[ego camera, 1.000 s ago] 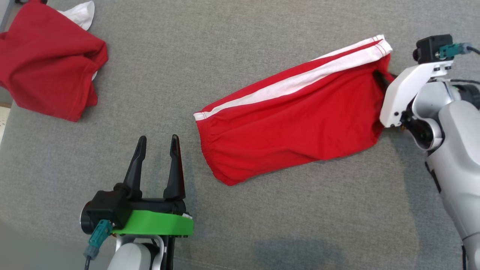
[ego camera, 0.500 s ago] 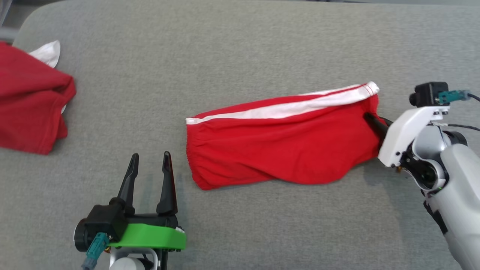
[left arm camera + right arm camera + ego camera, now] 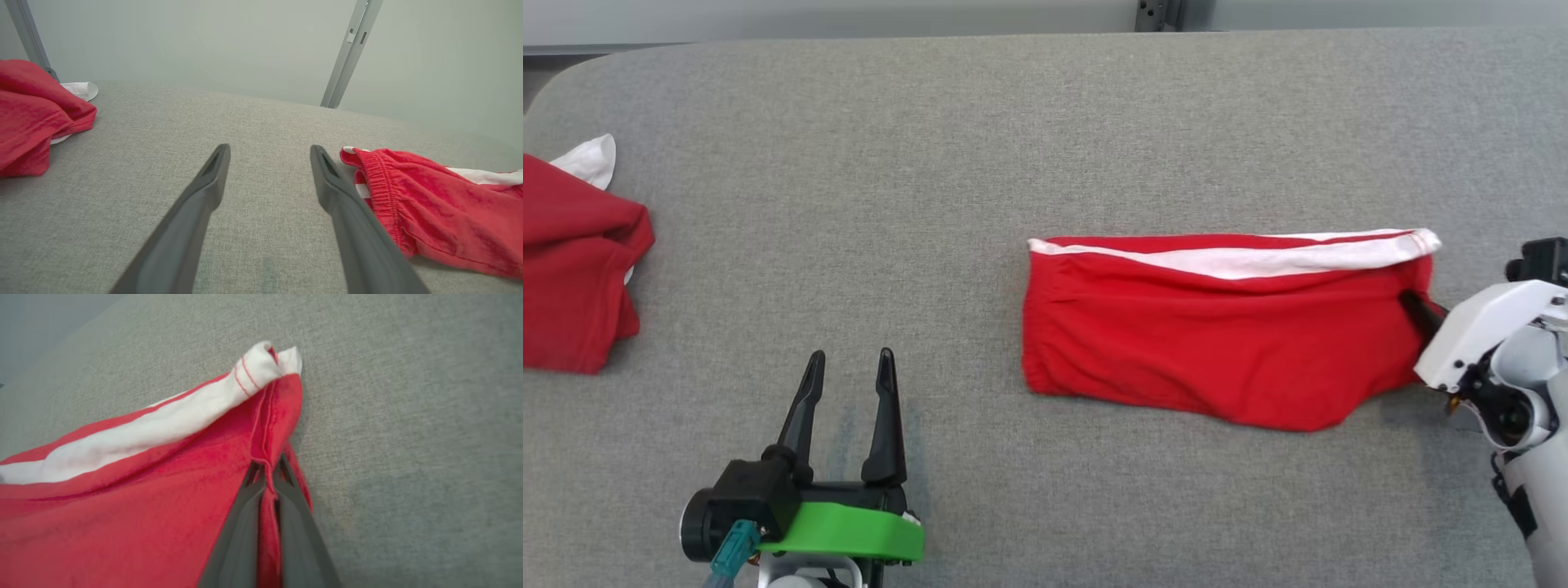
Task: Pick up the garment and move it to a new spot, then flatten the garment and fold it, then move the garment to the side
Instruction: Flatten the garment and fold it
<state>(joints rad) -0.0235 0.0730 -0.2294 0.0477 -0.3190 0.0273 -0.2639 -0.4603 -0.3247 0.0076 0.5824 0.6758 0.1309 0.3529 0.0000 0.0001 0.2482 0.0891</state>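
A: The surface (image 3: 1045, 122) is grey woven cloth, matt, with a fine, slightly rough weave.
B: The garment (image 3: 1217, 351) is soft red cloth, matt as well, with a white cloth stripe (image 3: 1258, 260) and a puckered elastic hem (image 3: 378, 179).
A: The left gripper (image 3: 849, 357) has dark matt plastic fingers (image 3: 883, 416); its mount (image 3: 849, 531) is smooth green plastic.
B: The right arm's shell (image 3: 1478, 322) is glossy white plastic, and the posts (image 3: 349, 53) look like dull grey metal.

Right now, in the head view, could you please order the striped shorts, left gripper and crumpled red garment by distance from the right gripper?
1. The striped shorts, held in the right gripper.
2. The left gripper, lower left.
3. The crumpled red garment, far left.
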